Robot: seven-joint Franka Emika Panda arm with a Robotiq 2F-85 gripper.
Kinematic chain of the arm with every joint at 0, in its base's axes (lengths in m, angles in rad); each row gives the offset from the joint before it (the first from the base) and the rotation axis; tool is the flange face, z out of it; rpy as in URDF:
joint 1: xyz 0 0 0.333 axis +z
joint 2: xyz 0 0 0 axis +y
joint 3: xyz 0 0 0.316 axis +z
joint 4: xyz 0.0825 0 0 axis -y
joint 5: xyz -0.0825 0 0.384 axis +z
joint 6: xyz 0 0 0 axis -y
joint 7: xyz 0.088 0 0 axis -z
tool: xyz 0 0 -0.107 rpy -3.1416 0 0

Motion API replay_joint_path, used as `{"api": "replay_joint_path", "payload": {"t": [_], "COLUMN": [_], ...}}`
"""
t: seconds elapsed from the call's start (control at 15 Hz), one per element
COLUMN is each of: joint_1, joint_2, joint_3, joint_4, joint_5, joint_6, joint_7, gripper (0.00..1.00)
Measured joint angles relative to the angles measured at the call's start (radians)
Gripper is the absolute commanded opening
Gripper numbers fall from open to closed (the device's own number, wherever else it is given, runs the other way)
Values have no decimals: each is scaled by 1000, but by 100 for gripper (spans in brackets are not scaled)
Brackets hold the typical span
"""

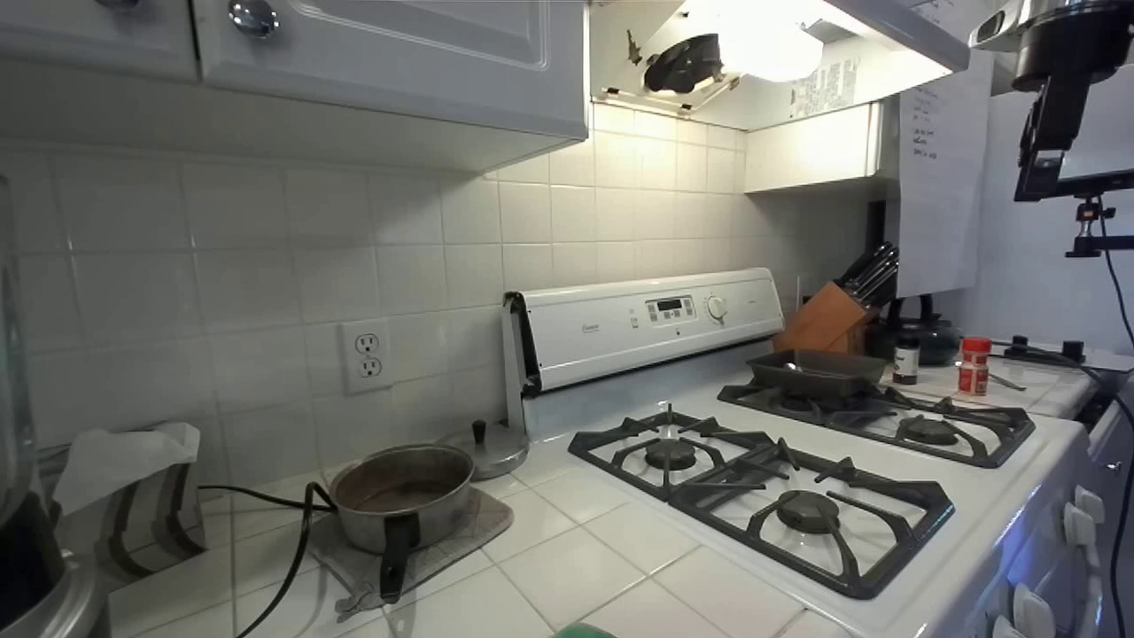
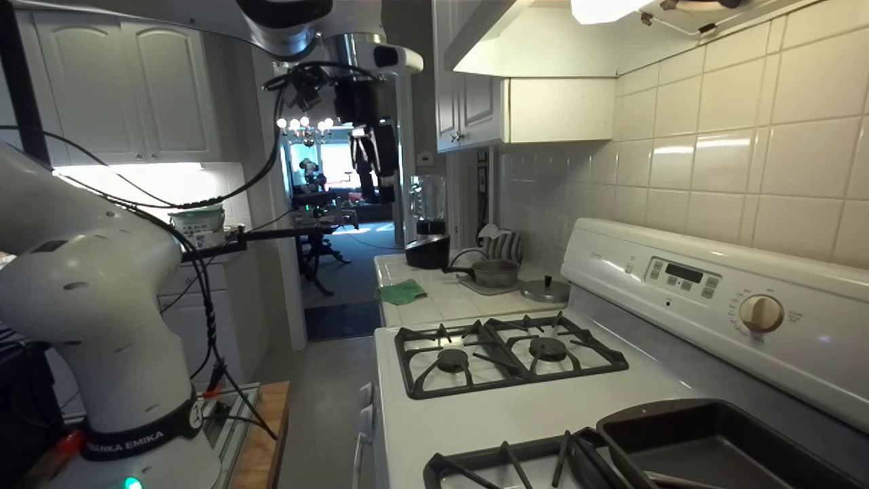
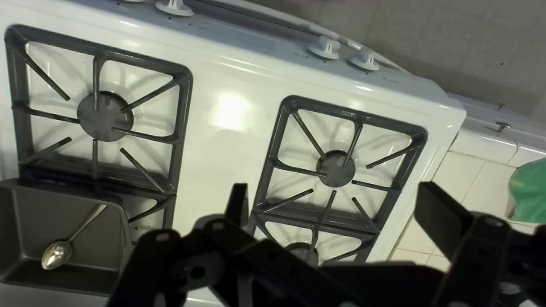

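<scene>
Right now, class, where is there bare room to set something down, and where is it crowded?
Bare: the counter tiles between the green cloth, pot and stove; the white strip of stovetop between the two pairs of grates. Crowded: the stove's back corner, where the pan holds a spoon, and beside it the knife block and jars.

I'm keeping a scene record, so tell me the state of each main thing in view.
Black two-fingered robot hand: open, holding nothing.
Dark rectangular metal pan: upright, uncovered.
Silver metal spoon: lying inside that pan.
Grey round metal saucepan: upright, uncovered.
Silver round metal lid: off the saucepan, right side up.
Green cloth: lying loose on the white tiled counter.
Black round burners: no flame visible.
White hood lamp: lit.
Red-capped cylindrical shaker: upright, capped.
</scene>
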Motion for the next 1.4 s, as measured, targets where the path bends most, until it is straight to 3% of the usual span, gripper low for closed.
{"api": "replay_joint_path", "payload": {"t": [0.27, 0.8, 1.4], "joint_1": [-14, -40, -63], "joint_2": [-6, -22, 90], "joint_3": [0, -11, -98], "joint_4": [43, 254, 469], "joint_5": [-19, -115, -167], "joint_6": [11, 37, 182], "joint_7": [1, -13, -95], "gripper": [100, 100, 100]}}
